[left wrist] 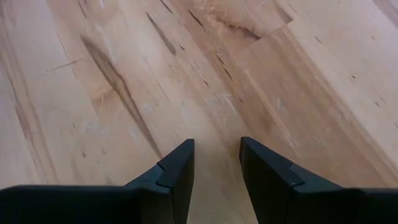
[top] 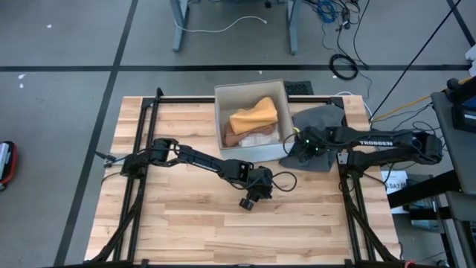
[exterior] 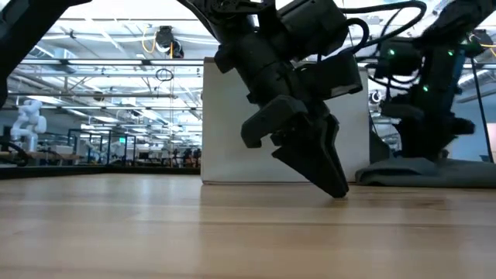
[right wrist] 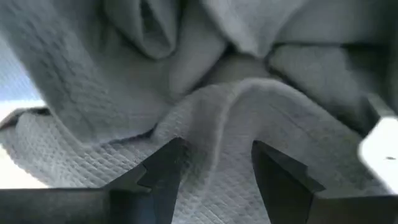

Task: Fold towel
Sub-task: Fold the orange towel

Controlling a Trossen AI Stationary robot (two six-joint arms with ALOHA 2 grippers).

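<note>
Grey waffle-weave cloth fills the right wrist view: the towel (right wrist: pixel 217 124) has a small square grid texture and lies in soft thick folds, with one rounded ridge rising just in front of the right gripper (right wrist: pixel 214 180) and running down between its two dark fingers (right wrist: pixel 158 177). These fingers are spread apart with the cloth between them, but they are not pressed together on it, so I cannot say that the towel is held. From above, the towel (top: pixel 320 123) is a crumpled dark grey heap at the table edge, touching the side of a white square box (top: pixel 220 119) that contains an orange-yellow cloth (top: pixel 254 115) over something pale. The left gripper (top: pixel 248 201) is well apart from the towel, over bare wood; its wedge-shaped black fingers (left wrist: pixel 177 174) stand with a clear gap and nothing is between them. In the low view its tips (exterior: pixel 335 186) point down and reach the board. The table (top: pixel 171 231) is made of light wooden planks with darker grain streaks and a black metal frame. The floor around is grey with cables, and behind the table a large bright hall with ceiling lights and a white humanoid figure (exterior: pixel 27 116) is visible.
</note>
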